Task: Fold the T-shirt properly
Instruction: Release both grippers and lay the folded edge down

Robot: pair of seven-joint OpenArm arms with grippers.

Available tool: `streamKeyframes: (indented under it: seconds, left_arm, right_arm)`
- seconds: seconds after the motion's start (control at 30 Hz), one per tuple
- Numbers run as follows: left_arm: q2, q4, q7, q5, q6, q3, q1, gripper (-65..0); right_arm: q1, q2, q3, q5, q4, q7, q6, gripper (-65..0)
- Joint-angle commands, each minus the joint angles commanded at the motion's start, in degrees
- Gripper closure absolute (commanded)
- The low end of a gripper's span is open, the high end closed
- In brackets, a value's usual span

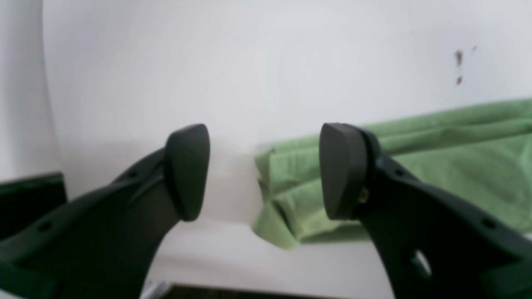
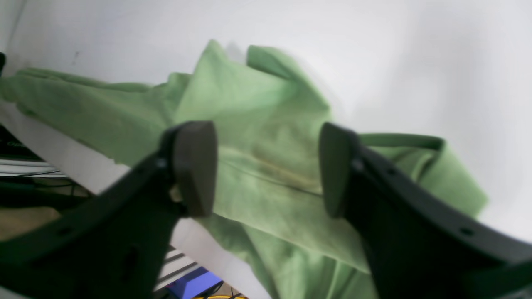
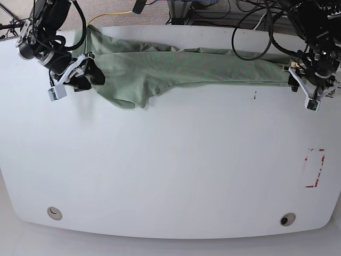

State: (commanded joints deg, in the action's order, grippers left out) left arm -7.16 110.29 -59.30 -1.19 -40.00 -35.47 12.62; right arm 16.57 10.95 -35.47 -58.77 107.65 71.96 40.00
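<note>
Left wrist view first: the left gripper (image 1: pixel 264 172) has its jaws spread wide with nothing between them, poised over the white table (image 1: pixel 249 62). Just beyond the fingertips lies the bunched end of the T-shirt (image 1: pixel 436 166), pale green, running off to the right along the table's edge.

Over to the right wrist view: the right gripper (image 2: pixel 268 168) is parted too and holds nothing, with the T-shirt (image 2: pixel 257 137) rumpled below it (one fold hangs over the table edge).

Base view now: the T-shirt (image 3: pixel 181 66) is stretched in a long band across the far side of the table (image 3: pixel 170 170), the right gripper (image 3: pixel 88 72) at one end, the left gripper (image 3: pixel 302 81) at the other.
</note>
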Motion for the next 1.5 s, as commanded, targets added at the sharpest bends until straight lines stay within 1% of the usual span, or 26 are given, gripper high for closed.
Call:
streamKeyframes:
  seconds: [0.03,0.1,0.13,0.17,0.23,0.3,0.4,0.47,0.6,0.63,0.7,0.8,0.83,1.0,1.1,1.27,1.3,1.4,1.5]
  left_arm:
    - [0.0,-0.4,0.0,0.1,0.0,0.0,0.4,-39.0]
    - [-0.2,-2.0,0.0,0.2,0.0,0.0,0.8,-39.0]
    - [-0.5,-2.7,0.1,0.3,0.0,-0.1,1.0,-39.0]
    - [-1.0,-3.0,0.2,0.3,0.0,-0.1,1.0,-39.0]
    - [-2.0,-4.7,1.3,0.3,0.0,-0.2,2.1,-39.0]
    - [-2.5,-7.0,3.9,0.3,0.0,-0.1,2.3,-39.0]
    - [-2.5,-9.8,6.9,0.3,0.0,0.2,2.3,-39.0]
    - [-2.5,-11.3,7.2,0.3,0.0,0.3,1.8,-39.0]
    - [-2.3,-12.7,7.2,0.4,0.0,0.3,-2.6,-39.0]
    - [-2.2,-13.1,7.2,0.4,0.0,0.3,-3.3,-39.0]
    - [-2.2,-13.4,7.1,0.4,0.0,0.7,-4.0,-39.0]
    - [-2.2,-11.9,6.8,0.1,0.0,2.5,-5.0,-39.0]
    - [-2.3,-11.0,6.2,-0.1,0.0,2.9,-5.1,-39.0]
    - [-2.4,-3.8,0.2,-0.2,0.0,3.3,-6.2,-39.4]
    - [-2.3,-1.8,-1.7,-0.2,0.0,3.3,-7.8,-39.6]
    - [-2.3,-1.8,-3.9,-0.3,0.0,3.3,-8.3,-39.6]
    - [-2.2,-1.8,-4.1,-0.7,0.0,3.6,-8.3,-39.6]
    - [-2.4,-1.9,-4.2,-5.0,0.0,3.6,-7.6,-39.6]
    - [-2.5,-2.1,-6.2,-7.3,0.0,3.7,-5.7,-39.6]
  right_arm:
    - [0.2,0.0,0.7,0.5,-0.4,-0.1,0.00,-14.3]
    - [0.1,-0.1,2.8,3.5,-1.8,-0.2,0.00,-5.9]
    - [0.1,-0.1,3.8,5.6,-2.8,-0.3,0.00,-4.6]
    - [0.1,-0.1,4.0,6.8,-3.1,-0.3,0.00,-4.9]
    - [0.2,-0.1,4.7,11.3,-4.5,-0.4,0.00,-5.2]
    - [-0.1,-0.1,4.7,16.1,-6.8,-0.4,0.00,-5.4]
    - [-1.2,0.4,4.8,19.4,-10.1,-2.6,0.00,-5.4]
    - [-1.9,0.6,4.8,21.1,-12.8,-3.9,0.00,-5.4]
    - [-6.4,2.5,4.9,24.8,-19.7,-5.4,0.00,-5.4]
    - [-7.5,2.6,4.8,25.2,-21.2,-5.8,0.00,-5.4]
    - [-8.6,4.2,4.8,25.2,-23.4,-6.8,0.00,-5.4]
    - [-10.7,5.5,4.9,25.1,-24.9,-6.9,0.00,-5.4]
    - [-11.1,5.5,4.9,25.1,-24.9,-6.9,0.00,-5.4]
    - [-11.5,6.5,4.9,25.1,-24.7,-6.8,0.00,-5.4]
    - [-11.6,6.4,4.9,25.0,-24.7,-6.8,0.00,-5.4]
    - [-11.4,6.4,4.7,24.9,-25.1,-6.8,0.00,-5.4]
    - [-11.4,6.3,4.7,24.9,-25.1,-6.8,0.00,-5.4]
    - [-11.3,5.4,4.6,24.9,-24.8,-6.8,0.00,-5.4]
    - [-11.3,5.2,4.6,24.9,-25.0,-6.8,0.00,-5.4]
